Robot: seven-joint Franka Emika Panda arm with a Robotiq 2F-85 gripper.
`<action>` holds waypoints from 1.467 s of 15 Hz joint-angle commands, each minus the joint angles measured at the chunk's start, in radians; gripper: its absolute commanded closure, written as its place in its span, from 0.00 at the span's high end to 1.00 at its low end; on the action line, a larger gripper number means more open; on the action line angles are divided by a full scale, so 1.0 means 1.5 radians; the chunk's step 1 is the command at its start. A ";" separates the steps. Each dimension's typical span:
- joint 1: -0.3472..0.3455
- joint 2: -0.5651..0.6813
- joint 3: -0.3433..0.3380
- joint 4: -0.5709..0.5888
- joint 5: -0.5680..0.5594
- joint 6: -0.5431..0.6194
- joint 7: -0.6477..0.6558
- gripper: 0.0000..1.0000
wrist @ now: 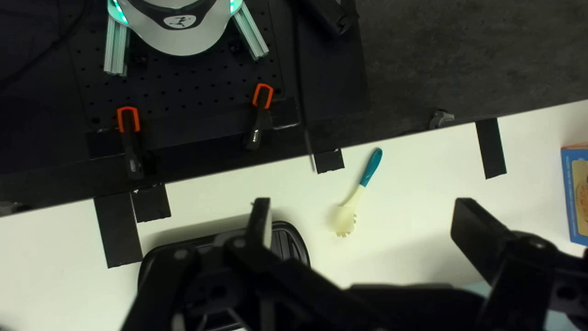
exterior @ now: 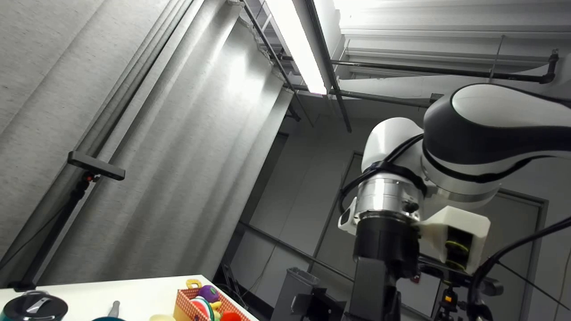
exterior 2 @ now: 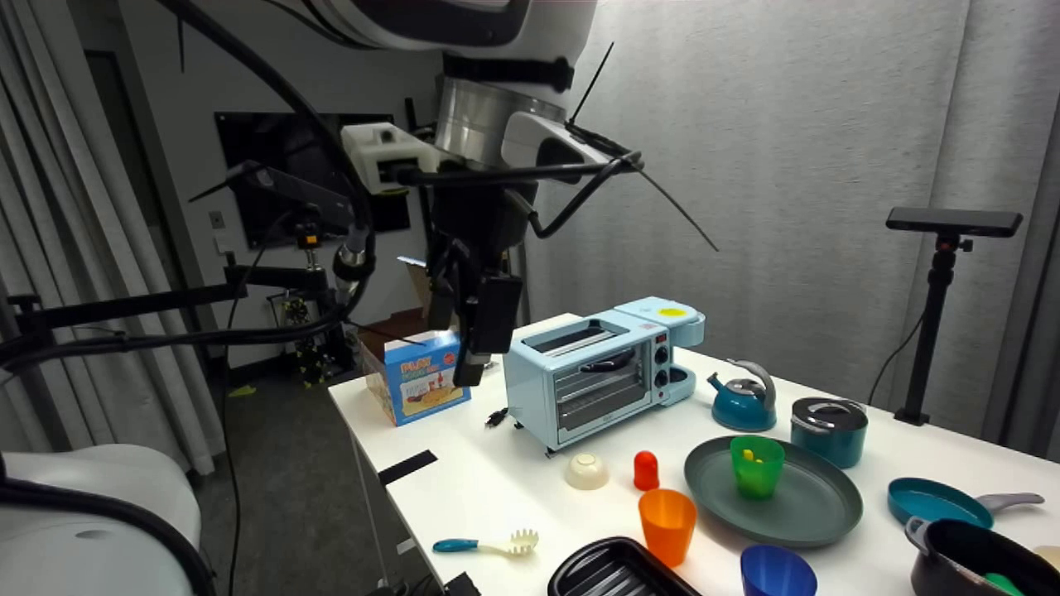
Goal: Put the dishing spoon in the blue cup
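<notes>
Found the spoon (wrist: pixel 357 196) on the surface (wrist: pixel 413 184), below the fingers (wrist: pixel 480 239), and in the wrist view near the middle of the gap between them. Saw the fingers wide apart, with nothing held. Read the long axis of the spoon as lying rather across the closing line than along it, on a slant: the handle toward the base (wrist: pixel 177 41) and the near edge, the toothed head away from both. Judged this direction favourable, needing perhaps only a small turn before closing on the slim neck. In an exterior view, noticed the fingers high above the surface, and therefore counted the descent as the main part of the reach. Could not tell, from such height, how much sideways correction to make. Located the blue cup (exterior 2: pixel 777 575) in an exterior view, well apart from the spoon and cut by the lower border, with the tray (exterior 2: pixel 617 575) between. Considered the orange cup (exterior 2: pixel 667 530), standing just beside the tray, as a possible obstacle for the later carrying. Saw also the plate (exterior 2: pixel 816 497) with the green cup (exterior 2: pixel 757 478) on it, and farther back the oven (exterior 2: pixel 530 397) and the box (exterior 2: pixel 429 381). Around the surface, observed grey curtains (exterior: pixel 192 147), and overhead a bright lamp (exterior: pixel 299 44).
</notes>
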 commanded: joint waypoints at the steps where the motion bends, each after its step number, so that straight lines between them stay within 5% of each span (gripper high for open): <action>1: -0.042 0.021 -0.013 0.025 -0.010 0.030 -0.003 1.00; 9: -0.095 0.100 -0.053 0.087 -0.006 0.128 0.010 1.00; 22: -0.119 0.241 -0.053 0.101 -0.012 0.357 0.112 1.00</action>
